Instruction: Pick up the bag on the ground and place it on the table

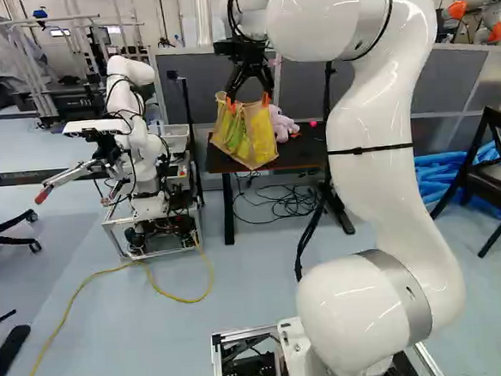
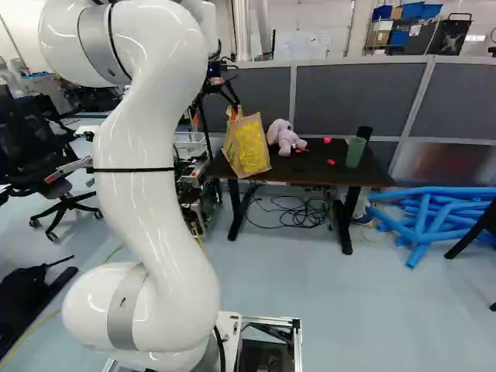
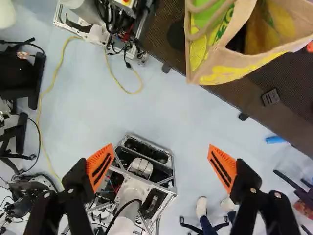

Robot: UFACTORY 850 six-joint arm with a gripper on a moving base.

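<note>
My gripper point(image 1: 249, 100) stands open in front of the bag's top in the left base view. The yellow and tan bag point(image 1: 247, 139) is upright at the left front part of the dark table point(image 2: 310, 169); in the right base view the bag point(image 2: 248, 147) covers part of the table's front edge. In the wrist view nothing is between the fingers of the gripper point(image 3: 160, 164), and the bag point(image 3: 222, 71) lies ahead of them, apart from both, its mouth open and rope handles showing. Whether its base overhangs the edge I cannot tell.
A pink plush toy point(image 2: 285, 138), a green cup point(image 2: 356, 152) and small red items share the table. Another robot point(image 1: 133, 136) stands left of it, with a yellow cable point(image 1: 176, 295) on the floor. Blue tubes point(image 2: 430, 213) and a dark chair point(image 1: 499, 171) are at the right.
</note>
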